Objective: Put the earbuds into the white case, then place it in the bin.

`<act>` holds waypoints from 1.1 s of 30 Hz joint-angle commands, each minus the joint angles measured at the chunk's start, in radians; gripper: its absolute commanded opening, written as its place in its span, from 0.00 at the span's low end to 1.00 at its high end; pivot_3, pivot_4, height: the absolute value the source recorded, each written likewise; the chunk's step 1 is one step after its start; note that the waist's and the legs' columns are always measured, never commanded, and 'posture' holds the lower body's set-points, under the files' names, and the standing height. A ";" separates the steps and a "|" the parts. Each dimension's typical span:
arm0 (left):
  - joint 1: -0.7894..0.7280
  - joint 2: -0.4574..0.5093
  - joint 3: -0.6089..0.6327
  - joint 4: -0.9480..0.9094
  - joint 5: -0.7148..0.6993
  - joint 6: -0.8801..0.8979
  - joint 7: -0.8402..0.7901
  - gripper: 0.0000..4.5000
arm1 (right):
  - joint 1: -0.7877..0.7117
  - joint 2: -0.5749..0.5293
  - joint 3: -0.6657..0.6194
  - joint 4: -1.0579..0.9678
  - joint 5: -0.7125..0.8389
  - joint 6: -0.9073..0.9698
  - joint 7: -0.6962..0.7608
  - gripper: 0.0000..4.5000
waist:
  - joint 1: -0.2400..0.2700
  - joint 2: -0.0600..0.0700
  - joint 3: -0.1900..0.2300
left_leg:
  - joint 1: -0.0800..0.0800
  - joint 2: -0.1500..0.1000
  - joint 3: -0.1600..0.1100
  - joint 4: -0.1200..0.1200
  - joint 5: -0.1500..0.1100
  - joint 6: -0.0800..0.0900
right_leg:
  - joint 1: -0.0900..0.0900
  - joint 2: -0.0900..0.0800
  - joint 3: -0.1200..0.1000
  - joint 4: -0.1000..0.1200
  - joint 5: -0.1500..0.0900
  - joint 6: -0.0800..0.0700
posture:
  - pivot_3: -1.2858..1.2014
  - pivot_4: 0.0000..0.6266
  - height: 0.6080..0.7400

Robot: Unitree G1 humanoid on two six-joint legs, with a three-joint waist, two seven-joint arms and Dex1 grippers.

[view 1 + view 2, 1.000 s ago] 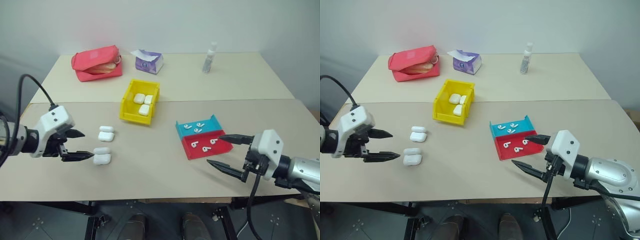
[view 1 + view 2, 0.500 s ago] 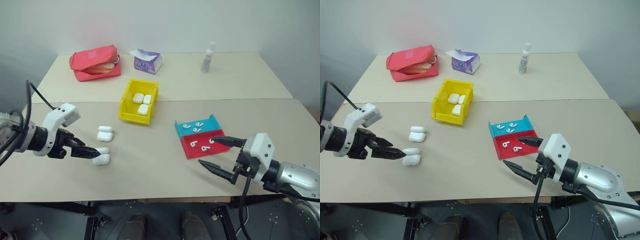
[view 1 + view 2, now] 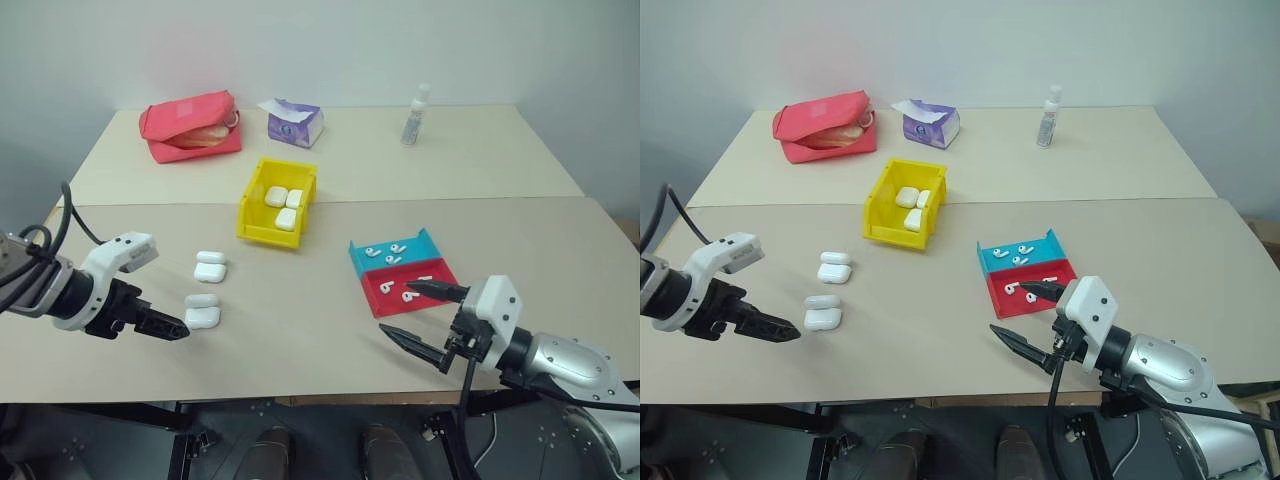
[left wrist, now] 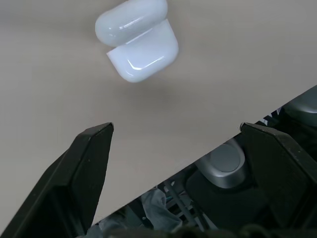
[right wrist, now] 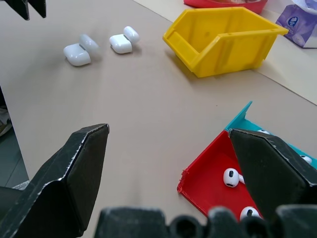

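Three closed cases already lie in the yellow bin (image 3: 278,200). Two open white cases (image 3: 203,312) sit on the surface left of the bin, earbuds (image 3: 399,293) in the red tray to its right. Left tool (image 3: 165,327) and right tool (image 3: 410,315) are both spread, empty; none loaded yet.

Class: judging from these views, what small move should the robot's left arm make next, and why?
Probably bring the open left gripper forward over the nearer white case and close on it: the case lies open on the table, just ahead of the fingertips, untouched.
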 commanded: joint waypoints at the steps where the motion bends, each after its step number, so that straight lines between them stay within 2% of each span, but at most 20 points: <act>1: -0.011 0.008 0.007 0.018 -0.178 0.003 0.153 0.99 | -0.016 0.000 -0.010 -0.034 0.007 -0.022 0.003 1.00 | 0.000 0.000 0.000 | 0.000 0.000 0.000 0.000 0.000 0.000 | 0.000 0.000 0.000 0.000 0.000 0.000 | 0.52 0.24 1.00; 7: -0.070 -0.055 -0.103 0.005 -0.368 -0.034 0.502 0.99 | -0.055 -0.010 -0.011 -0.029 0.021 -0.012 0.019 1.00 | 0.002 0.000 0.000 | 0.002 -0.001 0.001 0.000 0.001 0.000 | 0.000 -0.001 0.001 0.002 0.000 0.000 | 0.52 0.24 1.00; 10: -0.069 -0.051 -0.174 0.037 -0.534 -0.141 0.703 0.99 | -0.066 -0.014 -0.009 -0.034 0.025 -0.006 0.020 1.00 | 0.002 0.000 0.000 | 0.002 0.000 0.001 0.000 0.001 -0.001 | 0.000 -0.001 0.002 0.002 0.000 0.000 | 0.52 0.24 1.00; 13: -0.079 -0.075 -0.203 0.052 -0.575 -0.201 0.818 0.99 | -0.071 -0.016 -0.010 -0.040 0.033 0.002 0.017 1.00 | 0.003 0.000 0.000 | 0.001 -0.001 0.001 0.000 0.001 -0.002 | -0.001 -0.001 0.003 0.002 0.000 0.000 | 0.52 0.24 1.00; 23: -0.126 -0.219 -0.242 0.180 -0.575 -0.183 0.909 0.99 | -0.062 -0.012 -0.009 -0.059 0.032 0.009 0.002 1.00 | 0.004 -0.001 0.000 | 0.002 -0.004 0.001 0.000 0.002 -0.003 | 0.000 -0.002 0.002 0.003 0.000 0.000 | 0.52 0.24 1.00; 33: -0.140 -0.286 -0.258 0.229 -0.575 -0.164 0.988 0.99 | -0.044 -0.004 -0.011 -0.067 0.029 0.015 -0.015 1.00 | 0.004 -0.001 -0.001 | 0.000 -0.004 0.001 -0.001 0.002 -0.003 | -0.002 -0.002 0.003 0.001 0.000 0.000 | 0.52 0.24 1.00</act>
